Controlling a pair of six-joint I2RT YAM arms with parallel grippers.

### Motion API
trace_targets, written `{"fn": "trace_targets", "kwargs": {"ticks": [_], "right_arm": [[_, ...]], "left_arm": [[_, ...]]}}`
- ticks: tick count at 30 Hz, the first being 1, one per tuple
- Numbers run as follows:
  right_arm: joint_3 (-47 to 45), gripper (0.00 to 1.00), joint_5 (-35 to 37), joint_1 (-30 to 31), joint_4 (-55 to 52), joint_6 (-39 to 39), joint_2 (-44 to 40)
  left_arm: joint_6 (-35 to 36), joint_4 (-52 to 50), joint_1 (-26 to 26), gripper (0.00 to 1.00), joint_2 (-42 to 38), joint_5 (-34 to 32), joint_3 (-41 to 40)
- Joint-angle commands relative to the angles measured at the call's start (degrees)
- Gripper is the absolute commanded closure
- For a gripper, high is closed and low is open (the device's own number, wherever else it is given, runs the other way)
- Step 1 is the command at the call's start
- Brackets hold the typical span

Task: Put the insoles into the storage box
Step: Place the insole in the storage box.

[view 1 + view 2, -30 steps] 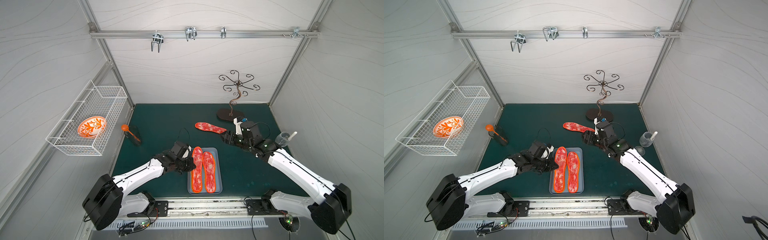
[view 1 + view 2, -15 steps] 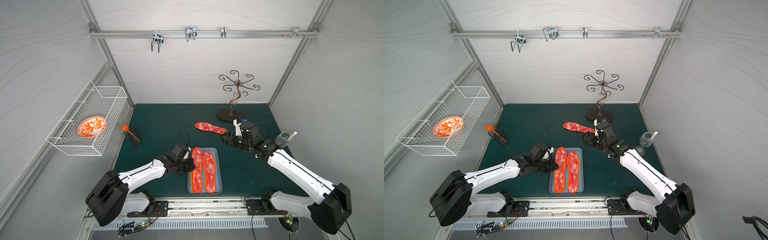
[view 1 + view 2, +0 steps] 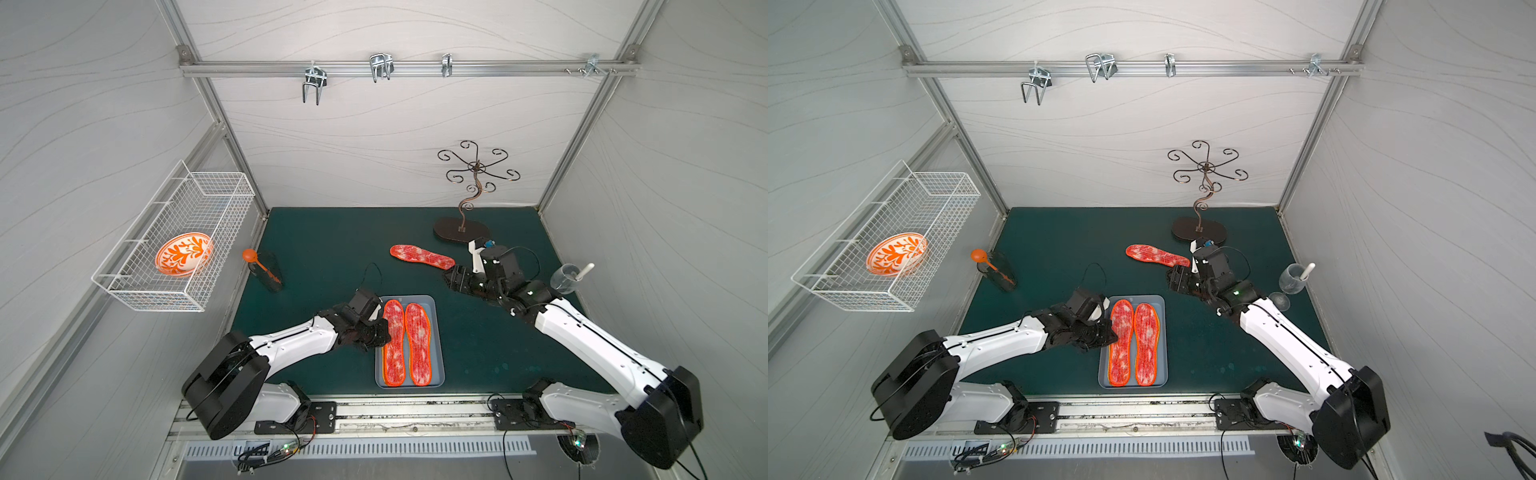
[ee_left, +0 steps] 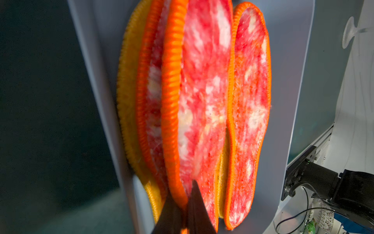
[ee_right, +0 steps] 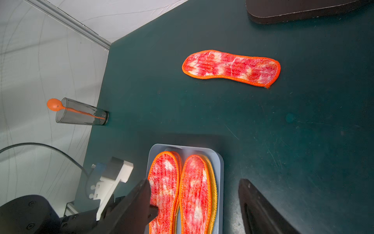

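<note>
The green mat [image 3: 324,245] spreads beneath me. Near its front edge sits the storage box [image 3: 439,353], holding insoles in two piles side by side, mottled red ones on top with yellow edges [image 4: 126,91] showing underneath. One more mottled insole [image 3: 422,257] lies loose on the mat, well behind the box. My left pincer [image 4: 186,202] is clamped on the orange edge of the top insole [image 4: 202,91] of the nearer pile. My right pincer [image 3: 453,280] hangs with jaws apart, empty, high above the mat in front of the loose insole.
</note>
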Motion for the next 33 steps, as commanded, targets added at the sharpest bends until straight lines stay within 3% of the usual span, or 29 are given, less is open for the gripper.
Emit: {"fn": "trace_targets", "kwargs": {"ticks": [1, 5, 10, 20, 23, 33], "right_arm": [[-0.5, 0.27, -0.2, -0.4, -0.7, -0.3, -1.5], [-0.9, 0.27, -0.1, -0.7, -0.9, -0.4, -1.7], [-0.9, 0.27, -0.1, -0.8, -0.6, -1.8, -1.0], [3.9, 0.23, -1.0, -2.4, -3.8, -12.5, 4.6], [5.5, 0.22, -1.0, -2.6, -4.9, -15.2, 6.7], [15.2, 0.19, -0.2, -4.3, -7.1, -30.3, 23.6]], "left_arm": [[2.2, -1.5, -0.4, 1.0, 1.1, -1.1, 1.0], [2.6, -2.6, -0.4, 0.93, 1.2, -1.5, 1.6], [3.2, -4.6, -0.4, 0.76, 1.2, -1.8, 3.0], [4.5, -12.7, -0.3, 0.49, -3.7, -4.3, 8.8], [5.7, -16.2, -0.4, 0.46, -5.5, -6.0, 11.4], [11.8, -24.1, -0.3, 0.31, -9.0, -10.0, 19.6]]}}
